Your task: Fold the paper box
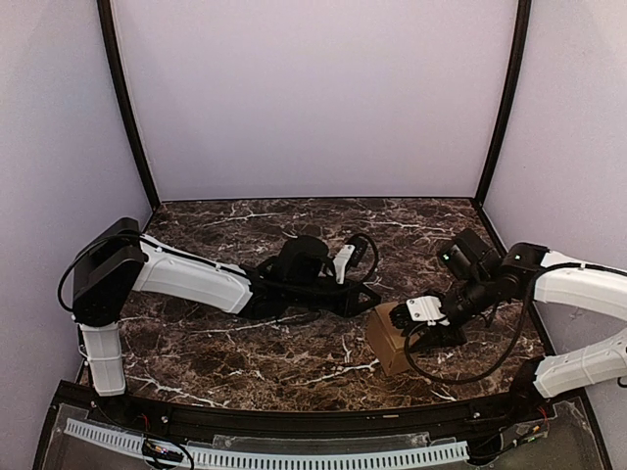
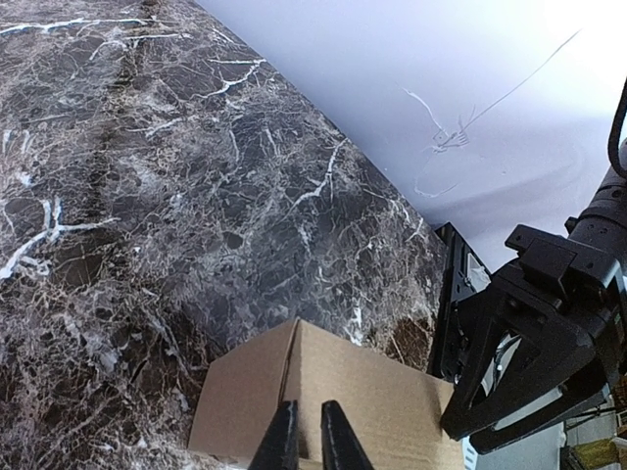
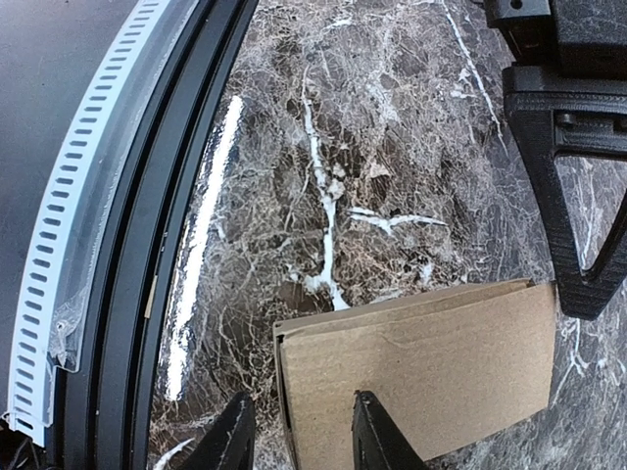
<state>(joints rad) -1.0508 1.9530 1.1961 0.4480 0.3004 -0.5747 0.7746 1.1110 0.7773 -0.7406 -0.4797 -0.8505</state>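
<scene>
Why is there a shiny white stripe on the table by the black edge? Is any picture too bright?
Right wrist view: light bounces off the glossy table beside the black rail, making that stripe. Left wrist view: the wall glares to plain white in the top right corner. Top view: even, soft light, and the brown box shows clearly without glare.

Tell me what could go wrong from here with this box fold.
1. The left tool has its fingers almost together at the edge of the paper box. A hard pinch there could crease or tear the thin cardboard.
2. The right tool straddles one box wall, close to the left tool. The two might collide or pull the box out of shape.
</scene>
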